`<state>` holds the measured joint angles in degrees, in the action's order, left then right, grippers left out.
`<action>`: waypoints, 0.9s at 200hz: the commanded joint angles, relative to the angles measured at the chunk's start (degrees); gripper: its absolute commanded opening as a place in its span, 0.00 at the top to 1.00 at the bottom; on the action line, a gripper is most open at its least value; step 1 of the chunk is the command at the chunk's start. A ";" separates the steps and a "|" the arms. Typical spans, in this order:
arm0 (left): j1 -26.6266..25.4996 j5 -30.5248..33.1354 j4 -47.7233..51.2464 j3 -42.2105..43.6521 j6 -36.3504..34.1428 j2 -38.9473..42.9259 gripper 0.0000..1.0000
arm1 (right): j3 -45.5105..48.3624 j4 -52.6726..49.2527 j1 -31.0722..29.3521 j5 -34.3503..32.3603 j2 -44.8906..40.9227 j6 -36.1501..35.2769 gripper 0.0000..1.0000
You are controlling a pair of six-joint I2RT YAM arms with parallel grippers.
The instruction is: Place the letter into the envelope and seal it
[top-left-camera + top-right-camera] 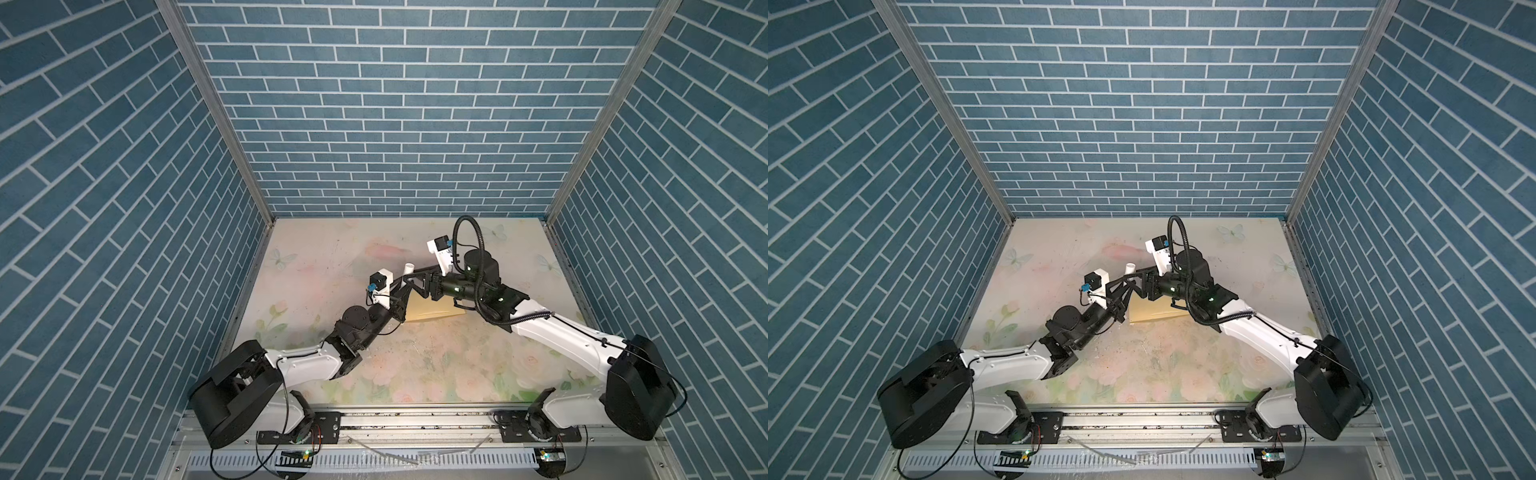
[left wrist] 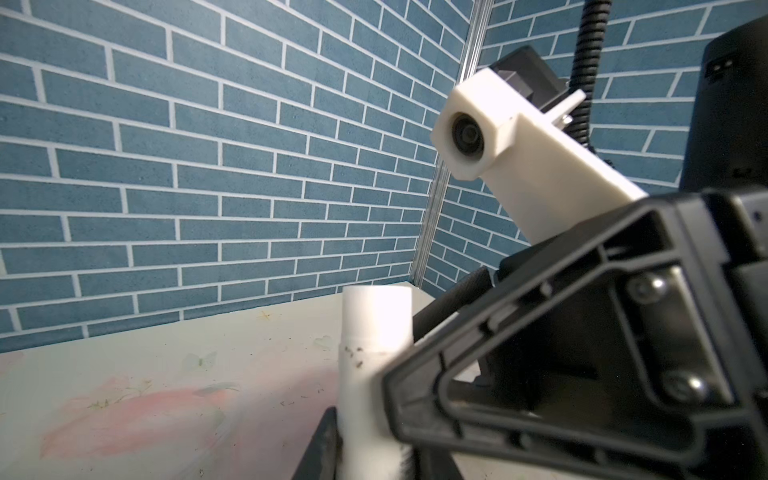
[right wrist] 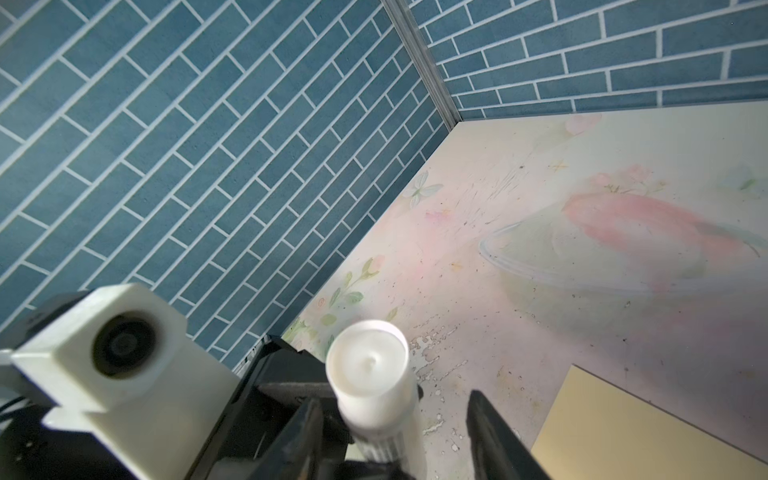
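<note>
The left end effector (image 1: pixel 404 286) was closed on the lower body of a white tube (image 3: pixel 368 361), apparently a glue stick, holding it tilted up above the worktop (image 1: pixel 316 266). The right end effector (image 3: pixel 395 409) faced it with its jaws apart on either side of the tube's capped end. One finger was plainly clear of the plastic, so nothing was gripped there. The step looked to be pulling off the cap (image 2: pixel 376 316) ahead of gluing. Doing it well would mean closing the right pads squarely on the cap alone, above the seam, and drawing straight along the tube's axis while the left grip resisted. The envelope (image 1: pixel 432 312) lay flat on the worktop beneath both wrists. The letter showed in no view, so whether it was inside could not be told.
</note>
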<state>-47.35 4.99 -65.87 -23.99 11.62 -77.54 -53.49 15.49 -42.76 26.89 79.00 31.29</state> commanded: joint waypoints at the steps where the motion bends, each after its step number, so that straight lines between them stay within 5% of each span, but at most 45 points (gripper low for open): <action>1: -0.37 0.02 -1.65 -1.33 0.07 0.15 1.00 | -3.03 2.34 -0.49 0.97 0.52 0.18 0.51; 81: -0.37 -1.12 -0.95 -1.39 -0.02 -0.04 1.00 | -4.00 3.71 -0.56 1.80 1.49 0.77 0.68; 127: -0.37 -2.07 0.65 -1.66 -0.27 -0.25 0.97 | -4.24 3.63 -0.58 2.11 1.75 0.38 0.90; 147: -0.37 -3.09 2.05 -1.68 -0.45 -0.16 0.84 | -4.62 1.88 -0.57 1.98 1.52 -1.37 0.94; 180: 0.09 -6.68 9.50 -2.03 -0.78 2.60 0.48 | -6.63 -8.08 -0.48 -0.93 -0.47 -10.27 0.99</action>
<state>-47.33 2.87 -62.74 -24.40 11.57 -77.36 -55.46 13.78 -42.89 27.11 80.25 28.64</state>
